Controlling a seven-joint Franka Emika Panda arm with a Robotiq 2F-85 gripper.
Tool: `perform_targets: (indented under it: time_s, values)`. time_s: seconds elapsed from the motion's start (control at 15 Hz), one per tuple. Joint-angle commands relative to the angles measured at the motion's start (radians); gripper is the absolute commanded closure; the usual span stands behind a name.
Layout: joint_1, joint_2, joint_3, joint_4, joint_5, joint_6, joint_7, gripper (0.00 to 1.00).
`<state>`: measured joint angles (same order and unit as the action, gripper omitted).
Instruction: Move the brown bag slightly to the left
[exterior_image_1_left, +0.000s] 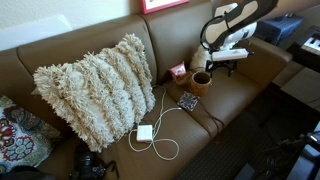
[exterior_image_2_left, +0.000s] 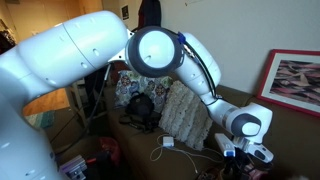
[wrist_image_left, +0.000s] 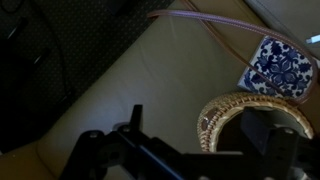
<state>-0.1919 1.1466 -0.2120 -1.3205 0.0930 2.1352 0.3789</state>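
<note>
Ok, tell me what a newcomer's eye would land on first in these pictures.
The big shaggy cream pillow leaning on the back of the brown couch dominates. Further along the seat, the open gripper hangs close over the small brown bag. A white charger with its looping cable lies in front of the pillow.

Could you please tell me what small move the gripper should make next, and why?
Probably lower the open gripper onto the brown bag. In the wrist view the bag's woven rim lies ahead of the jaws, off toward one finger, and nothing is held yet, so a grip should come before any shift.
</note>
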Motion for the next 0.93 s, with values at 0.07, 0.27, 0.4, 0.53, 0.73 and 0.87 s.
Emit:
perform_targets:
  time_s: [0.07,0.27,0.4,0.53,0.73,0.87]
  values:
    - [0.027,-0.010,-0.027,-0.030,-0.018,-0.005,0.044,0.00]
    - [0.015,-0.008,-0.007,-0.033,-0.002,0.051,0.017,0.00]
    - [0.017,-0.007,-0.008,-0.035,-0.004,0.073,0.016,0.00]
    - [0.021,-0.008,-0.012,-0.035,-0.007,0.070,0.023,0.00]
    - [0.018,0.006,-0.012,0.000,-0.006,0.032,0.031,0.00]
    - [0.018,0.006,-0.013,-0.001,-0.006,0.032,0.031,0.00]
